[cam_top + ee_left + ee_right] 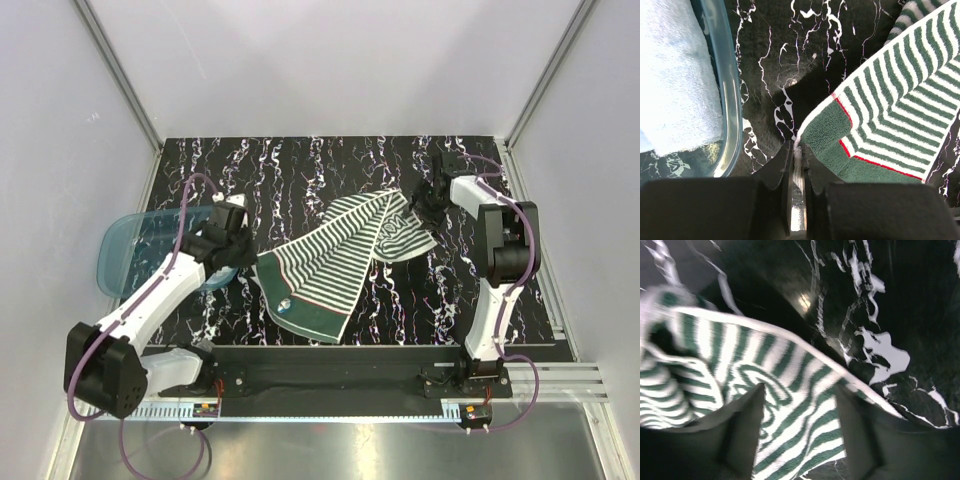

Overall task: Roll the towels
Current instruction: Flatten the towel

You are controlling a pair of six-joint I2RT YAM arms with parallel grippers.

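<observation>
Green-and-white striped terry lies closest to us: the striped towel (330, 265) is spread flat and slantwise across the black marbled desk (300, 170), its solid green hem toward the arm bases and its other end bunched into folds toward the far right. At its left corner we see the left end effector (796, 152) clamped together on the white edge binding, a thin strip of cloth pinched between the fingers. Just beyond it to the left sits the translucent blue tub (732, 100), with the light blue towel (675, 75) lying inside. Farthest off, the right end effector (799, 390) hangs over the bunched far end with its fingers apart, striped cloth between them but not gripped as far as we can tell. We judge this towel light, limp and a little grippy. It will sag and crease wherever it is unsupported, so a hold belongs on the firmer bound edge or corners, with both ends pulled taut and the roll started from the hem.
</observation>
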